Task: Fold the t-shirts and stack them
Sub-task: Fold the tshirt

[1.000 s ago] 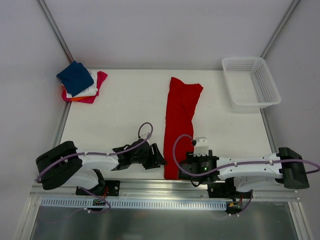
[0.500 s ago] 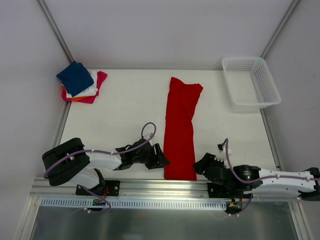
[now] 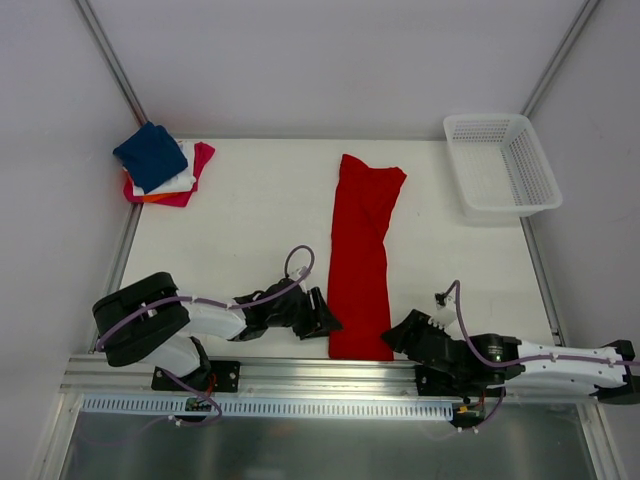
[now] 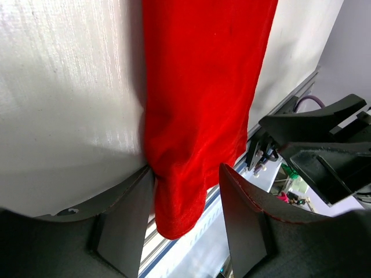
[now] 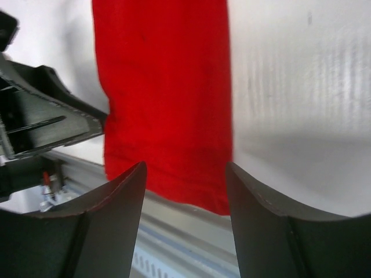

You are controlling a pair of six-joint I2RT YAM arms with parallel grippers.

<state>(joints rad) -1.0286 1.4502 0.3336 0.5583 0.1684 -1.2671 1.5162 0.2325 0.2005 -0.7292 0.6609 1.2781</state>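
Note:
The red t-shirt lies folded into a long strip down the table's middle, its hem at the near edge. My left gripper sits low at the hem's left corner. In the left wrist view the red cloth hangs between the open jaws of the left gripper and touches only the left finger. My right gripper lies low at the hem's right corner, open. In the right wrist view the hem's corner is between the right gripper's open fingers. Folded tees are stacked at the far left, navy on top.
A white mesh basket stands at the far right corner. The metal rail runs along the table's near edge, right below the shirt's hem and both grippers. Grey walls close in the back and sides.
The right arm dropped from above the hem to lie low at its right corner. The left gripper slid slightly right onto the hem's left corner.

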